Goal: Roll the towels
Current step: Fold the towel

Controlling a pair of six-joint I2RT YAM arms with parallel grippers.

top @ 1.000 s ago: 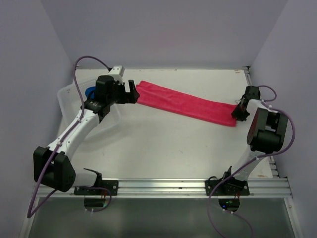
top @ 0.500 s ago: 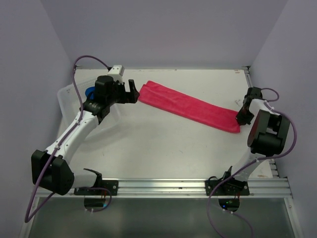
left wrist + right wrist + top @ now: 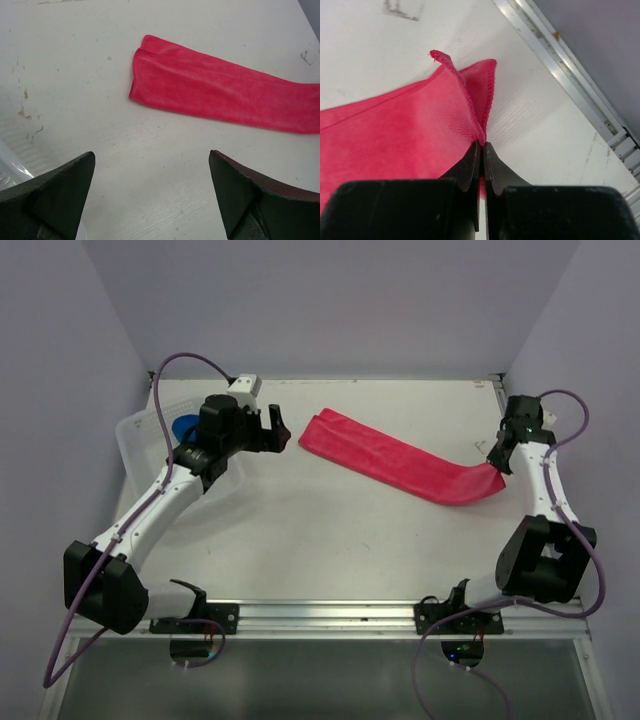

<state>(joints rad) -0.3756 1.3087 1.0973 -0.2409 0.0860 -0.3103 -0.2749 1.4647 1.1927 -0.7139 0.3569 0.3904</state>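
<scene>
Currently the right gripper (image 3: 497, 468) is clamped on the right end of the pink towel (image 3: 400, 458). The right wrist view shows the jaws pressed together on the towel's hemmed edge near a corner (image 3: 481, 145), and that corner curls up just past the fingertips. That end looks raised off the table (image 3: 330, 540). The rest of the towel lies flat as a long folded strip, running diagonally from far left to near right across the middle of the table.

Left gripper (image 3: 280, 428) has its jaws spread wide and holds nothing. It sits just beside the towel's left end, not touching. In the left wrist view both fingers (image 3: 60, 185) frame bare table, with the towel's folded end (image 3: 215, 90) ahead of them.

Blue towel (image 3: 183, 427) is a small patch inside the basket (image 3: 128, 430) at far left, mostly hidden behind the left arm. Can't tell if it is rolled or flat.
</scene>
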